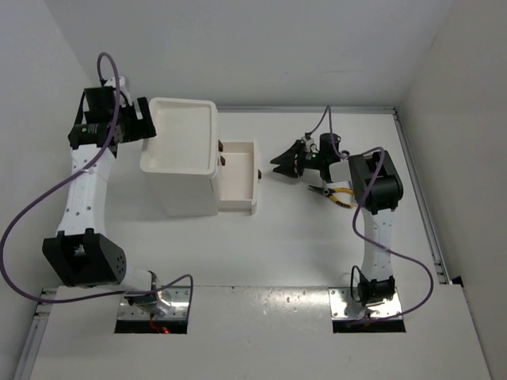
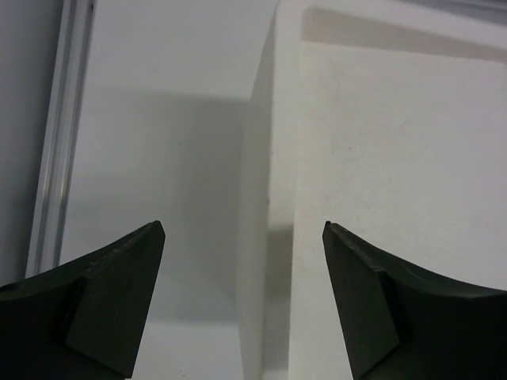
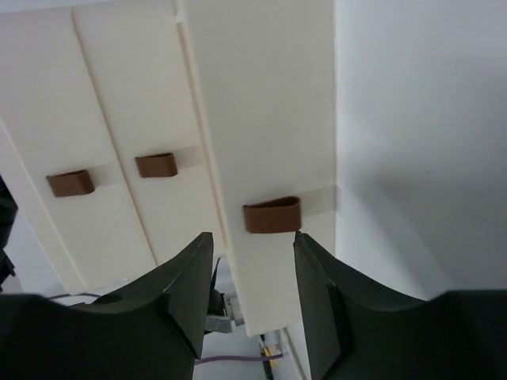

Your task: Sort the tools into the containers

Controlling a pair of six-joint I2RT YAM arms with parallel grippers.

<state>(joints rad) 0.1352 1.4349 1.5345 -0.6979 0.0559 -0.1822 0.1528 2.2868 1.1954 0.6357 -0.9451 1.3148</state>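
The white drawer unit (image 1: 182, 170) stands at the back left, its recessed tray top (image 1: 184, 127) bare. Its lowest drawer (image 1: 238, 178) is pulled out to the right. My right gripper (image 1: 275, 167) is open, just right of that drawer's brown knob (image 1: 262, 172). In the right wrist view the knob (image 3: 272, 214) sits just beyond the open gripper (image 3: 253, 237), not touched. My left gripper (image 1: 145, 119) is open at the unit's back left corner; in the left wrist view it (image 2: 243, 226) straddles the unit's rim (image 2: 273, 158). Yellow-handled pliers (image 1: 341, 195) lie under my right arm. The other tools are out of view.
Two shut drawers with brown knobs (image 3: 70, 183) (image 3: 155, 165) sit above the pulled-out one. White walls close in at the left, back and right. A metal rail (image 1: 420, 198) runs along the table's right edge.
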